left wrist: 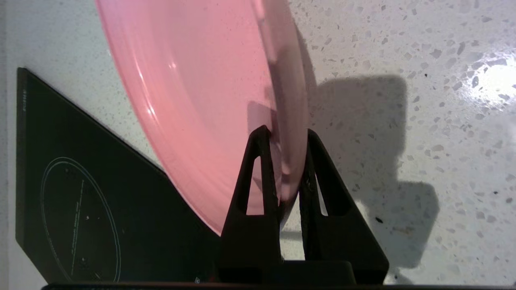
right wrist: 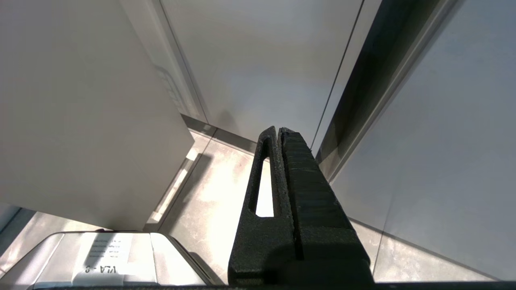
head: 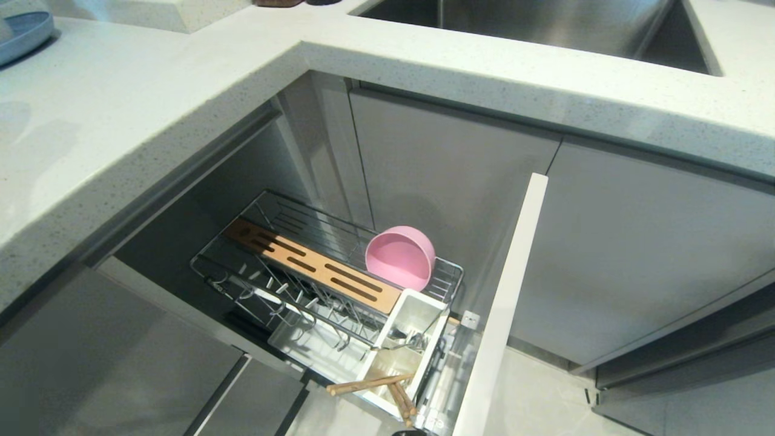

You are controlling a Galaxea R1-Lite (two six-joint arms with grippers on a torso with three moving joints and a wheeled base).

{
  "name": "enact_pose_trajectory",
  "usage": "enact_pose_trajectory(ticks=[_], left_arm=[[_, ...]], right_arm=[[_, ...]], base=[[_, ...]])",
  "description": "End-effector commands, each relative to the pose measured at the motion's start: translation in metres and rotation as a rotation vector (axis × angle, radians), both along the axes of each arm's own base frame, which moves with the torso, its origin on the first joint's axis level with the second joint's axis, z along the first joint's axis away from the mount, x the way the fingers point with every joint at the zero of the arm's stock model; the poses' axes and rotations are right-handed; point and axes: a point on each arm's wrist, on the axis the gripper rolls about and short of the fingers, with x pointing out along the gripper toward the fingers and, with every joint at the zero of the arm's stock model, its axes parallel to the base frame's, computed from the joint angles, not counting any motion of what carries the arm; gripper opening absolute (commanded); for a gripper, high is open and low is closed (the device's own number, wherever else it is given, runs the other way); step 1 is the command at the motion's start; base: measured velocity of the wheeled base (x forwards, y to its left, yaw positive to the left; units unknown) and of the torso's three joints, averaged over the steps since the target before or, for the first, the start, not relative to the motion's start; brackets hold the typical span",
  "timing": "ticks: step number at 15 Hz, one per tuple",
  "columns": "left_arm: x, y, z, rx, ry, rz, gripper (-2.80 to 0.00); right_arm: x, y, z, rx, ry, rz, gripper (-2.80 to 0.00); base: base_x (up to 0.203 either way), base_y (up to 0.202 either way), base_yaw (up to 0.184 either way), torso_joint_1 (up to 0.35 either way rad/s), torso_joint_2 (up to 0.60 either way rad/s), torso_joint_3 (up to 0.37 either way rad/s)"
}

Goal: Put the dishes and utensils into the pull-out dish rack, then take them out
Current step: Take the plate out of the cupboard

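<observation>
Kitchen corner with a pale speckled stone countertop (head: 151,121) wrapping round an L-shaped run of grey cabinets, a steel sink (head: 545,30) sunk in at the far side. Below the counter, the pull-out dish rack (head: 272,266) drawn out of its cabinet, beside the white edge of an open cabinet door (head: 502,303). On the rack, a slotted tan wooden board (head: 315,266) lying along the middle, chrome plate prongs (head: 272,290) empty on the near side. Pink bowl (head: 401,257) tipped on its side at the far right end of the wire basket, opening facing the camera, just behind the board's end. White utensil caddy (head: 405,339) at the rack's front corner, with the silver fork (head: 399,344) lying in one compartment and the wooden chopsticks (head: 378,386) leaning out of the nearest one, tips poking past the caddy's rim. Neither arm present in the head view. Seen from the left wrist: left gripper (left wrist: 284,137) clamped tight on the rim of the pink plate (left wrist: 193,88), plate held on edge above the speckled counter, next to a black induction hob (left wrist: 80,193) set into the stone. Seen from the right wrist: right gripper (right wrist: 279,131) parked low beside the cabinet fronts, pointing at the tiled floor (right wrist: 217,189), fingers pressed together on nothing.
</observation>
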Motion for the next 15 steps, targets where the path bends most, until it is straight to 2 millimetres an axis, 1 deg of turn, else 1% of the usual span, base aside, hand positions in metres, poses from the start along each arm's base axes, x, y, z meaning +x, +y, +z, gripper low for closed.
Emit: enact_pose_trajectory(ticks=[1, 6, 7, 12, 15], left_arm=[[0.009, 0.0013, -0.0028, -0.002, 0.028, -0.006, -2.8], [0.0113, 0.0017, -0.0031, -0.002, 0.03, -0.006, -2.8], [0.0113, 0.0017, -0.0031, -0.002, 0.03, -0.006, 0.0], [0.0103, 0.0011, -0.0024, -0.007, 0.021, -0.013, 0.0], [0.0053, -0.0007, -0.001, -0.029, 0.001, -0.044, 0.0]], right_arm=[[0.0001, 0.0, -0.0004, 0.0, 0.002, -0.001, -2.8], [0.0001, 0.0, -0.0003, 0.0, 0.0, 0.001, -2.8], [0.0001, 0.0, -0.0003, 0.0, 0.0, 0.0, -2.8], [0.0001, 0.0, -0.0004, 0.0, 0.001, 0.001, -2.8], [0.0001, 0.0, -0.0005, 0.0, 0.002, 0.0, -2.8]], base=[[0.0, 0.0, 0.0, 0.0, 0.0, 0.0], [0.0, 0.0, 0.0, 0.0, 0.0, 0.0], [0.0, 0.0, 0.0, 0.0, 0.0, 0.0], [0.0, 0.0, 0.0, 0.0, 0.0, 0.0], [0.0, 0.0, 0.0, 0.0, 0.0, 0.0]])
